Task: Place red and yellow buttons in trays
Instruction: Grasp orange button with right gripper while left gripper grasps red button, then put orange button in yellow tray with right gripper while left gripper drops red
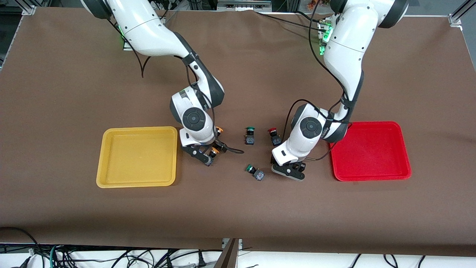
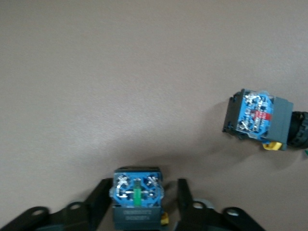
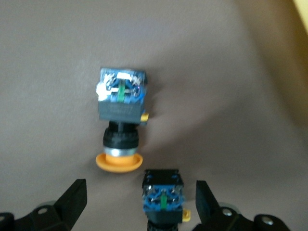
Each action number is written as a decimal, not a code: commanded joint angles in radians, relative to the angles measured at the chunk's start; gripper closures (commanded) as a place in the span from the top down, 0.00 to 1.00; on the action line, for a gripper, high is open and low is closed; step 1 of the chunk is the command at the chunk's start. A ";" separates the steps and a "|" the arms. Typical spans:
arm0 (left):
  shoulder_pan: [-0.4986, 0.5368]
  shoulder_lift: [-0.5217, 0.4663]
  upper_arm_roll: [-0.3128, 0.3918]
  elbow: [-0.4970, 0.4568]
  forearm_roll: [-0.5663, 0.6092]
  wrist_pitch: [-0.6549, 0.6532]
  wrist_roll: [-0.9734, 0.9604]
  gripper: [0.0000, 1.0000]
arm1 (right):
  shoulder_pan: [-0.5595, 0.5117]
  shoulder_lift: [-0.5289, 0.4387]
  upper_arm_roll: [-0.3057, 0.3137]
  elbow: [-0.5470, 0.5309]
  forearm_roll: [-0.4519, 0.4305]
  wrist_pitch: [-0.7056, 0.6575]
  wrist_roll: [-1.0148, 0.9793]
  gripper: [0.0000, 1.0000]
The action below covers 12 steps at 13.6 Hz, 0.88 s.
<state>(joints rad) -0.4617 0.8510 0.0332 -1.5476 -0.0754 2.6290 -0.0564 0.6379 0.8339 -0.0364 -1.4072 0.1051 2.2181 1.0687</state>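
Observation:
My right gripper (image 1: 203,156) is low over the table beside the yellow tray (image 1: 111,178). It is open, with its fingers (image 3: 72,202) on either side of a dark button with a blue base (image 3: 163,199), not touching it. That button shows an orange-yellow cap (image 1: 214,150) in the front view. A second yellow button (image 3: 120,120) lies on its side close by (image 1: 219,130). My left gripper (image 1: 292,172) is open around another blue-based button (image 2: 137,199) whose cap is hidden. A red button (image 1: 273,136) lies on the table toward the robots from it. The red tray (image 1: 372,175) is beside the left arm.
Two green-capped switches lie between the grippers, one (image 1: 250,134) beside the red button and one (image 1: 255,172) nearer the front camera, also in the left wrist view (image 2: 257,118). Both trays hold nothing. A corner of the yellow tray (image 3: 301,14) shows in the right wrist view.

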 commanded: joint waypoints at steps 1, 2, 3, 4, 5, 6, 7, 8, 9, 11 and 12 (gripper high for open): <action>0.003 -0.077 0.008 -0.034 0.002 -0.096 0.009 0.04 | 0.020 0.030 -0.010 0.016 0.015 0.000 0.016 0.99; 0.008 -0.139 0.014 -0.055 0.005 -0.210 0.010 0.00 | 0.025 0.040 -0.011 0.014 0.012 0.000 0.008 0.88; 0.029 -0.182 0.016 -0.054 0.005 -0.336 0.023 0.00 | 0.025 0.050 -0.011 0.016 0.005 0.000 -0.002 0.75; 0.049 -0.214 0.020 -0.046 0.006 -0.430 0.042 0.00 | 0.023 0.053 -0.011 0.014 0.005 0.000 -0.009 0.53; 0.073 -0.249 0.025 -0.048 0.008 -0.495 0.073 0.00 | 0.023 0.054 -0.010 0.013 0.005 0.000 -0.012 0.39; 0.113 -0.280 0.030 -0.048 0.023 -0.582 0.131 0.00 | 0.025 0.053 -0.010 0.013 0.004 -0.003 -0.015 0.18; 0.173 -0.299 0.028 -0.046 0.061 -0.645 0.227 0.00 | 0.023 0.047 -0.011 0.016 0.002 -0.003 -0.018 0.00; 0.240 -0.302 0.025 -0.049 0.081 -0.671 0.369 0.00 | 0.017 0.039 -0.013 0.022 0.005 -0.014 -0.024 0.00; 0.294 -0.296 0.024 -0.057 0.081 -0.675 0.477 0.00 | 0.013 0.019 -0.014 0.022 0.010 -0.024 -0.041 0.00; 0.366 -0.273 0.025 -0.098 0.085 -0.661 0.614 0.02 | -0.036 -0.030 -0.019 0.028 0.013 -0.125 -0.131 0.00; 0.405 -0.267 0.024 -0.130 0.088 -0.626 0.639 0.04 | -0.074 -0.056 -0.014 0.039 0.015 -0.188 -0.198 0.00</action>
<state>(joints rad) -0.1092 0.5770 0.0767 -1.6113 -0.0067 1.9576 0.5047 0.6313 0.8494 -0.0608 -1.3708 0.1050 2.1390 0.9791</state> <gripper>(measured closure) 0.595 0.590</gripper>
